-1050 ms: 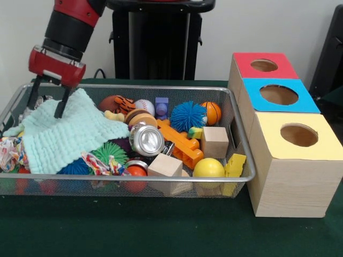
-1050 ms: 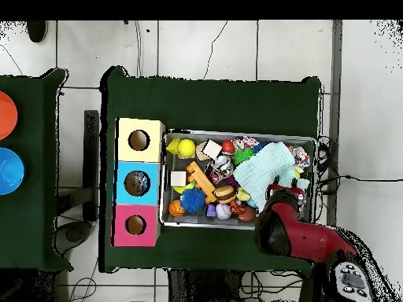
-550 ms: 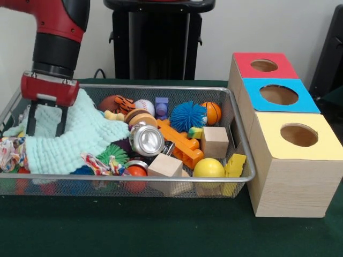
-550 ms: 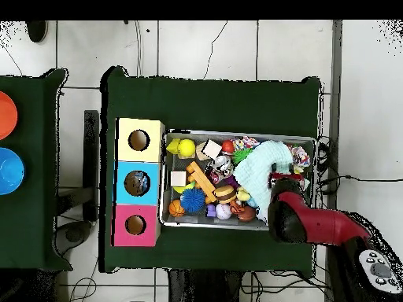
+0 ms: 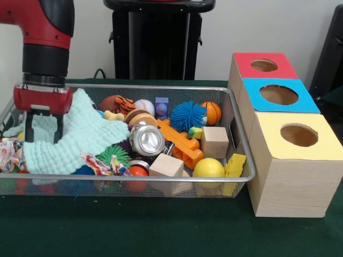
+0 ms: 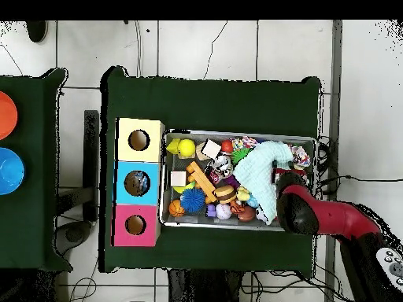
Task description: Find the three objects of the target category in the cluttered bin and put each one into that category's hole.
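A wire mesh bin holds a jumble of toys. Among them are a yellow ball, a baseball, a small basketball, a blue spiky ball, two wooden cubes and a silver can. A mint knitted cloth covers the bin's left part in the front view. My gripper stands open at the cloth's left end. Its fingers are pushed down into the cloth with a fold between them. In the overhead view the arm overlaps the cloth.
Three wooden boxes with round holes stand beside the bin: red, blue and yellow. An orange block, a tiger toy, a purple block and a rope toy also lie in the bin.
My gripper has dropped lower in the front view, from above the cloth's back edge into the cloth. The cloth has bunched a little.
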Available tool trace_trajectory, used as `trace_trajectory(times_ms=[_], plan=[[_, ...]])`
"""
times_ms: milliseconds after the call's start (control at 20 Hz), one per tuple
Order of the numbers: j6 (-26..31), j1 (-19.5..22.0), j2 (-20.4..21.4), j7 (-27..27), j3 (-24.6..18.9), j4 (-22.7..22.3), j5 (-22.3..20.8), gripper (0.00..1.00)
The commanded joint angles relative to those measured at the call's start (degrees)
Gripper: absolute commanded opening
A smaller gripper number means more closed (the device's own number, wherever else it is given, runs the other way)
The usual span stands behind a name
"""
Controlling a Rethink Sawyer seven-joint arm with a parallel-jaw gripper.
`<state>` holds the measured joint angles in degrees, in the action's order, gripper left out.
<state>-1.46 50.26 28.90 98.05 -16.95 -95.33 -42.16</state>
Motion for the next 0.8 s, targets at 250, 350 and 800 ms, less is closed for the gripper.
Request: trace_trajectory(times_ms=[250, 350, 800], plan=[[7.3, 1.4, -4.6, -5.0, -14.6, 2.0, -4.7, 1.00], [6.2, 1.6, -4.7, -3.9, -14.7, 1.9, -5.1, 0.00], [4.7, -0.6, -3.9, 0.6, -11.5, 0.8, -3.2, 0.00]])
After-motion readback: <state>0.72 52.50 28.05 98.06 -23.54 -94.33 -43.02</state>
